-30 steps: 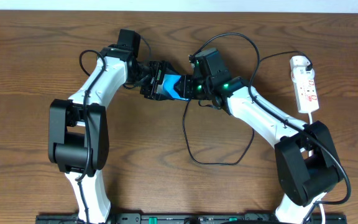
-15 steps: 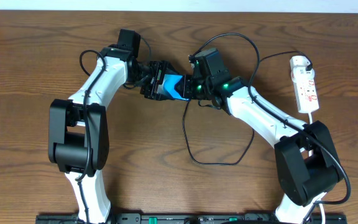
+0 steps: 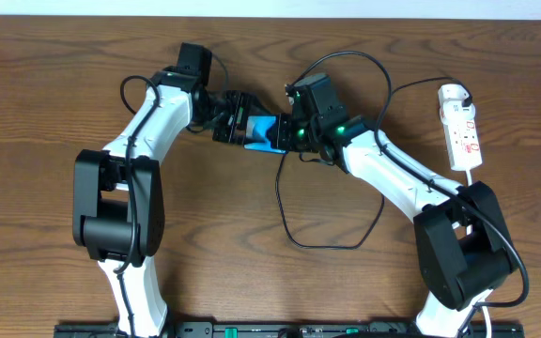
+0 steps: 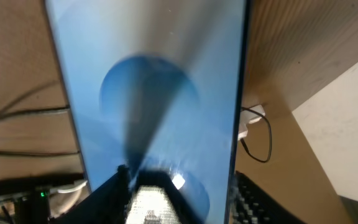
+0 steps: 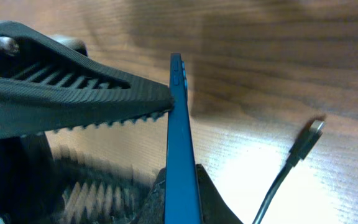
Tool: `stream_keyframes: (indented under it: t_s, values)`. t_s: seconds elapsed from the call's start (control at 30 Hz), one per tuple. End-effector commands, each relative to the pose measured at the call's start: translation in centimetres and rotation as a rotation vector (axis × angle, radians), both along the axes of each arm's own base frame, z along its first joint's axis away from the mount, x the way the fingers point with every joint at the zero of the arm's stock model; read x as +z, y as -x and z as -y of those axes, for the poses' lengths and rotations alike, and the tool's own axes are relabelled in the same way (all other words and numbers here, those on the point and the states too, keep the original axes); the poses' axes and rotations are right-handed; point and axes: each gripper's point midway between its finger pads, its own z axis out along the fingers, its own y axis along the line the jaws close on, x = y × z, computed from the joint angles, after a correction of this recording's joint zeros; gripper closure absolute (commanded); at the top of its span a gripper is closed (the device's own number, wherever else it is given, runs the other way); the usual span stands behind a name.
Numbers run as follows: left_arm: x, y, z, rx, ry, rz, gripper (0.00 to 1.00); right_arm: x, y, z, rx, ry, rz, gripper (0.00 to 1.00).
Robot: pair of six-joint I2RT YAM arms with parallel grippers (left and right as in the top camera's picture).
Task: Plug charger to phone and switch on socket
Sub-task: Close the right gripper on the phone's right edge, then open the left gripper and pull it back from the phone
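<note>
Overhead, your left gripper [image 3: 245, 130] and the phone [image 3: 264, 131] it holds have stayed in place. The right gripper [image 3: 291, 131] is at the phone's other end, and the socket [image 3: 462, 131] lies well apart. On the left wrist, the screen fills the view with a finger [image 4: 146, 200] pressed over it. On the right wrist, one finger [image 5: 104, 106] touches the phone's side and the gripper is closed on the phone. The charger [image 5: 308, 134] tip lies loose on the surface, so plugging in is not yet done.

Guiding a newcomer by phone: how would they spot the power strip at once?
On the wooden table, look right of the right arm. The power strip lies there: a narrow white bar with red markings and a white adapter, unlike the thin black cable nearby.
</note>
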Motion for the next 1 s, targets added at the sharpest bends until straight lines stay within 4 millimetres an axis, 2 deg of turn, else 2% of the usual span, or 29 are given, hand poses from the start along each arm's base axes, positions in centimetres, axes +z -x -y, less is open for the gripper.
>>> stream_keyframes:
  t_s: [0.0,0.2,0.23,0.27,0.4,0.7,0.97]
  values:
    - [1.4,0.0,0.4,-0.007,0.025,0.012,0.52,0.6,-0.8,0.0,-0.017,-0.007,0.027,0.99]
    - [1.4,0.0,0.3,-0.007,0.025,0.012,0.51,1.9,-1.8,0.9,-0.031,-0.055,0.039,0.99]
    - [1.4,0.0,0.3,-0.007,0.025,0.013,0.51,2.3,-2.1,1.4,-0.047,-0.060,0.041,0.99]
    - [1.4,0.0,0.2,-0.008,0.025,0.016,0.46,2.7,-2.4,1.8,-0.057,-0.064,0.049,0.99]
    - [1.9,-0.5,0.1,-0.065,0.049,0.116,0.45,4.7,-3.8,4.3,-0.123,-0.086,0.078,0.99]
    - [6.2,-3.4,1.2,-0.181,0.234,0.459,0.45,7.2,-5.8,8.1,-0.290,-0.166,0.064,0.99]
    - [10.9,-4.2,2.5,-0.288,0.411,0.710,0.45,9.8,-7.7,8.2,-0.397,-0.304,0.080,0.99]
